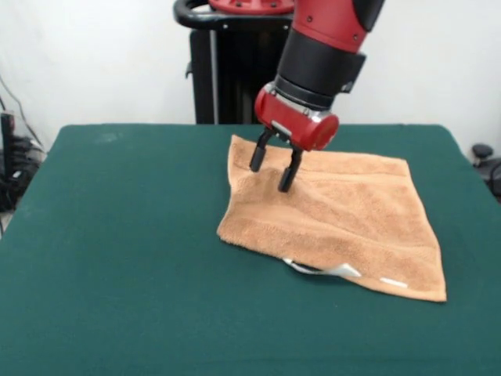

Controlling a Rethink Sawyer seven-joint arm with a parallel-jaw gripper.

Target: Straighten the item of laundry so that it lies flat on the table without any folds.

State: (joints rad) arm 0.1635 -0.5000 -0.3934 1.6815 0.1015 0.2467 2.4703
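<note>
The item of laundry, a tan-orange terry towel (344, 219), lies spread on the dark green table (117, 235), right of the middle. Its surface shows shallow wrinkles, and its near edge carries white labels (344, 270), where the edge curls up a little. My gripper (272, 172) hangs over the towel's far left corner with its two black fingers (257, 157) apart and nothing between them. Whether the fingertips touch the cloth or are above it is not clear.
The red and black arm (321, 55) slants down from the top centre. Dark equipment and cables (12, 157) stand beyond the table's left edge, and a dark object (485, 160) beyond the right edge.
</note>
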